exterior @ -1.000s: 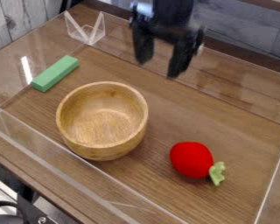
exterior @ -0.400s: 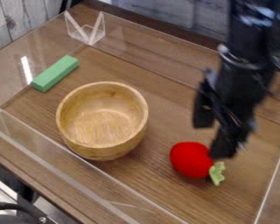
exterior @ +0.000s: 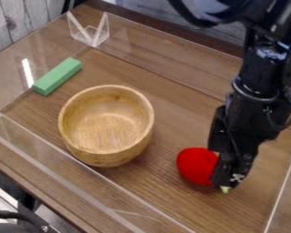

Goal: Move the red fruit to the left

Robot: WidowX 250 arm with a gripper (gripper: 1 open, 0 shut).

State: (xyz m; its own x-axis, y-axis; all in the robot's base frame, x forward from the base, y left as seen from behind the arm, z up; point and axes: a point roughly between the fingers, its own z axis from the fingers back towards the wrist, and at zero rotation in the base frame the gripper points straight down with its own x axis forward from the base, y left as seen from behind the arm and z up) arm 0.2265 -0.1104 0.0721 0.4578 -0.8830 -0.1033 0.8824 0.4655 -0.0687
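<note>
The red fruit point(exterior: 196, 165) is a small matte red plush strawberry lying on the wooden table near the front right, its pale green stem end point(exterior: 227, 187) mostly hidden behind a finger. My black gripper point(exterior: 225, 164) hangs straight down at the fruit's right side, open. One finger stands behind the fruit and the other at its stem end. I cannot tell whether they touch it.
A round wooden bowl point(exterior: 105, 124) stands left of the fruit. A flat green block point(exterior: 58, 75) lies at the far left. Low clear plastic walls point(exterior: 87, 29) ring the table, with the right wall point(exterior: 282, 196) close beside the gripper.
The gripper has come from the back middle toward the front right, dropped low and rolled about its axis. It now stands at the fruit. The fruit, bowl and block have not moved.
</note>
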